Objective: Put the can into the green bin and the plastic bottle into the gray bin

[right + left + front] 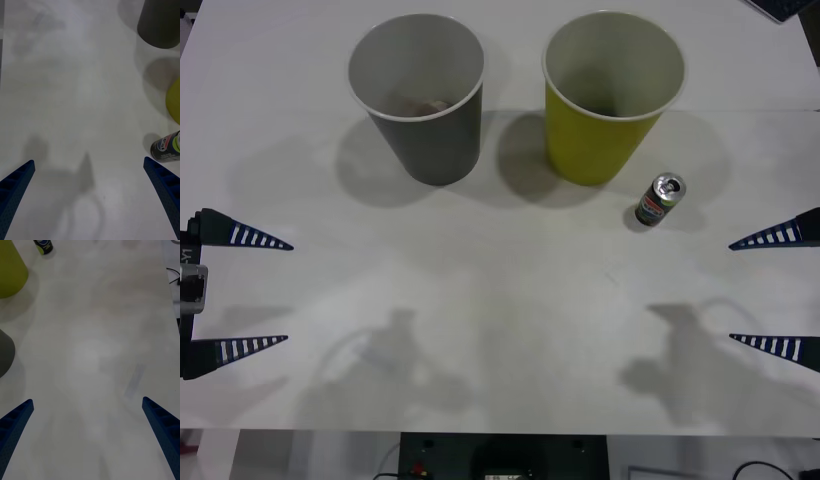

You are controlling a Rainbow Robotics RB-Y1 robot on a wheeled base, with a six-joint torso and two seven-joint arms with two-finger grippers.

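The can (660, 200) stands upright on the white table, just right of and nearer me than the green bin (595, 140). Left of that stands the gray bin (430, 135), with a dim brownish shape at its bottom that I cannot identify. The plastic bottle is hidden. My right gripper (730, 292) hovers open and empty at the table's right side, nearer me than the can. In the right wrist view the can (167, 147) sits close to one finger, with the green bin (174, 99) and gray bin (159, 22) beyond. My left gripper (288, 292) waits open at the left edge.
Both bins are upright at the back of the table (500, 300). In the left wrist view the can (44, 245) and green bin (9, 270) are far off, and a cable (173, 273) lies past the table's edge. A dark object (785, 8) sits at the far right corner.
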